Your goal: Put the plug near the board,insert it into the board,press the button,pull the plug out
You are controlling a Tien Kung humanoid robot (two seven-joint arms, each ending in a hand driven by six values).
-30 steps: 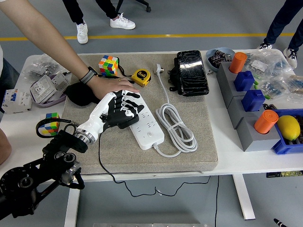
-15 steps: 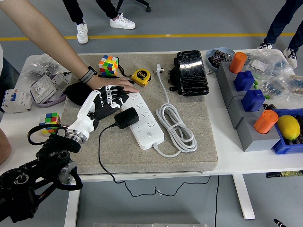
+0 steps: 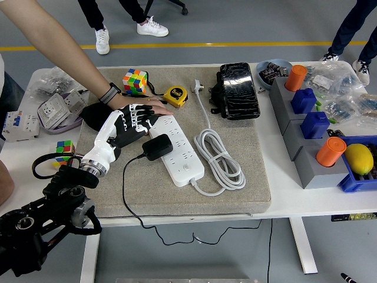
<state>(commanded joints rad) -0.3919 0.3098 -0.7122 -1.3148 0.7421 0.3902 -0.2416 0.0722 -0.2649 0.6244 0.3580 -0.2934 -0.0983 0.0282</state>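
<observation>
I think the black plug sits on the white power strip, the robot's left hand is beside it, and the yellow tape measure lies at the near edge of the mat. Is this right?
Not quite. The head view shows the yellow tape measure at the far edge of the mat, next to the colourful cube. The rest holds: the black plug sits on the white power strip, and the robot's left hand is beside it.

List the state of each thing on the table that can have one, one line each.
Black plug adapter: sitting on the white power strip, apparently plugged in; released.
White power strip: flat on the grey mat, its own white cable coiled beside it.
Left hand: open, fingers spread, holding nothing, beside the adapter.
Person's hand: pressed flat on the strip's far end.
Yellow tape measure: closed.
Rubik's cube: scrambled.
</observation>
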